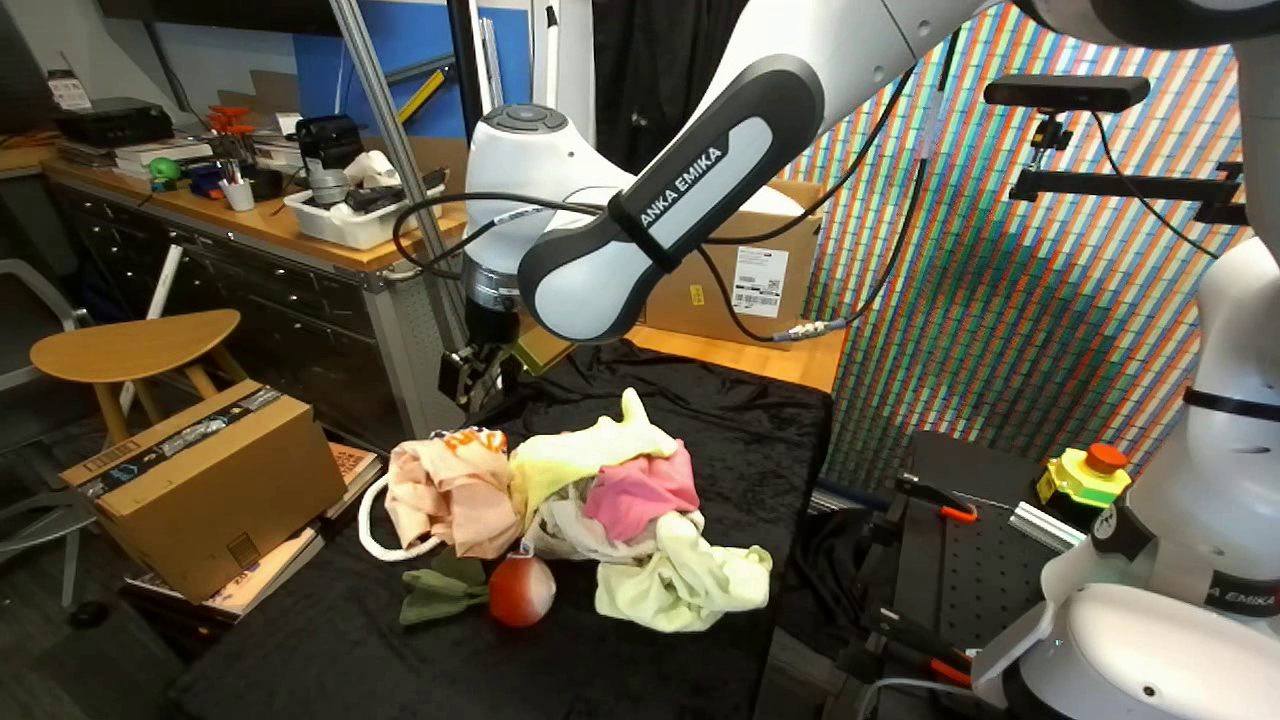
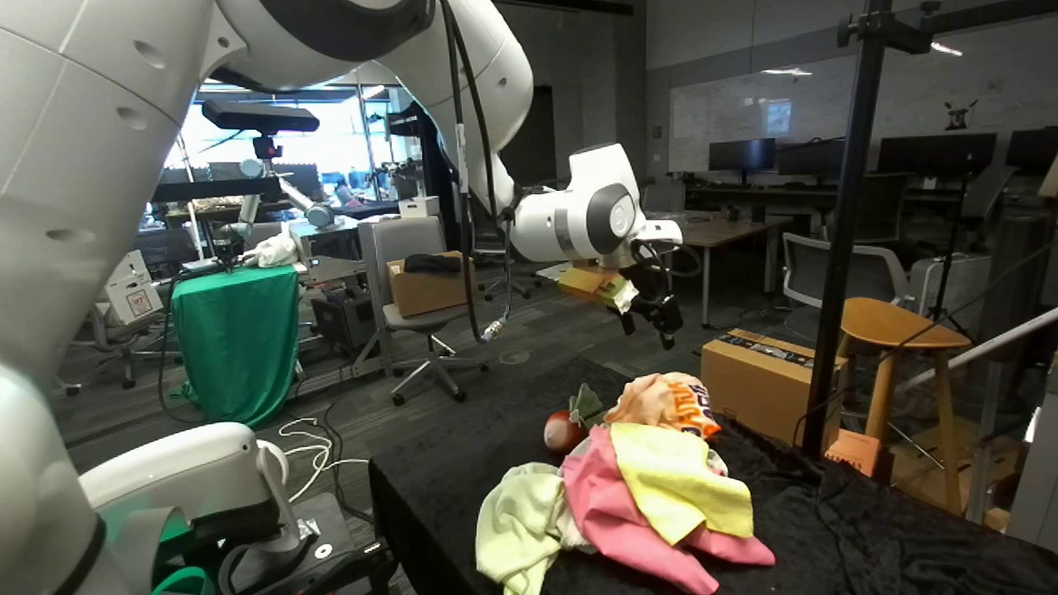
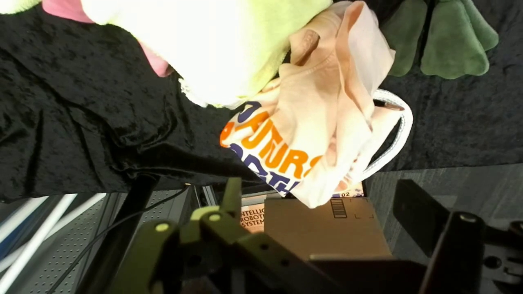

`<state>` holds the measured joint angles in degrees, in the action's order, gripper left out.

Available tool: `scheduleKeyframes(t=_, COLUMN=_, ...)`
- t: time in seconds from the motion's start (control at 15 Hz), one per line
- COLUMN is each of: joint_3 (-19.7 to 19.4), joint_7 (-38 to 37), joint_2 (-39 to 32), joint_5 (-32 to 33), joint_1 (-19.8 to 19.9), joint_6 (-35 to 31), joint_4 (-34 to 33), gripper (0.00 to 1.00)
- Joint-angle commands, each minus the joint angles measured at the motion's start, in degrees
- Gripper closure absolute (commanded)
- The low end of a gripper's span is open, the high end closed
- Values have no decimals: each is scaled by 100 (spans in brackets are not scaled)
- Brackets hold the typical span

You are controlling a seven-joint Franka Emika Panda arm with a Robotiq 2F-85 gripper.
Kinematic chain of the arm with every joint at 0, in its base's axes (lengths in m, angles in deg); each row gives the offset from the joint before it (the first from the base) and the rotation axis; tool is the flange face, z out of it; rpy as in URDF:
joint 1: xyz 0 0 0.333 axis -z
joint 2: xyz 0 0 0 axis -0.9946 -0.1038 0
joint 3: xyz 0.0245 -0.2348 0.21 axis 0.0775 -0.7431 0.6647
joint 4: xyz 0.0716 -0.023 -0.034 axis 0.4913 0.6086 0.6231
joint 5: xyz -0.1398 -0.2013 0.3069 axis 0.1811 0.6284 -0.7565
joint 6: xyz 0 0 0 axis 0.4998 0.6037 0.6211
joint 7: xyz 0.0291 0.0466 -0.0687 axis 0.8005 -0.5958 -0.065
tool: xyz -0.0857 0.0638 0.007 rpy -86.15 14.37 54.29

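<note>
My gripper (image 3: 319, 188) stands open in the wrist view, its fingers wide apart with nothing held between them. In both exterior views the gripper (image 2: 648, 333) hangs above the far end of the black-covered table (image 1: 390, 670), apart from the cloths. Nearest to it lies a peach bag (image 3: 318, 106) with orange and purple lettering and a white cord (image 3: 402, 130). Beside the bag is a yellow cloth (image 1: 585, 450), heaped with a pink cloth (image 1: 645, 495), a whitish cloth and a pale green cloth (image 1: 685, 580). A red-and-white plush radish (image 1: 522, 590) with green leaves (image 1: 440, 590) lies alongside.
A cardboard box (image 1: 205, 490) rests on books beside the table, below the gripper in the wrist view. A black pole (image 2: 847, 240) rises near the table's edge. A workbench (image 1: 250, 240) and a wooden stool (image 1: 135, 345) stand farther off.
</note>
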<state>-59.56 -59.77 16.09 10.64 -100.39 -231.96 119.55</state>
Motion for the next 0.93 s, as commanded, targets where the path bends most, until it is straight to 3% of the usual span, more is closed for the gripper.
scheduleKeyframes(t=0.0, joint_3=-30, joint_7=153, joint_2=21, joint_5=38, joint_1=-58, joint_6=113, joint_4=-3, gripper=0)
scheduleKeyframes(t=0.47, joint_3=317, joint_7=1010, joint_2=271, joint_5=145, joint_1=-62, joint_6=457, joint_4=776, gripper=0)
scheduleKeyframes(t=0.87, joint_3=80, joint_7=416, joint_2=-148, joint_5=942, joint_1=-781, joint_6=-144, joint_4=976, gripper=0)
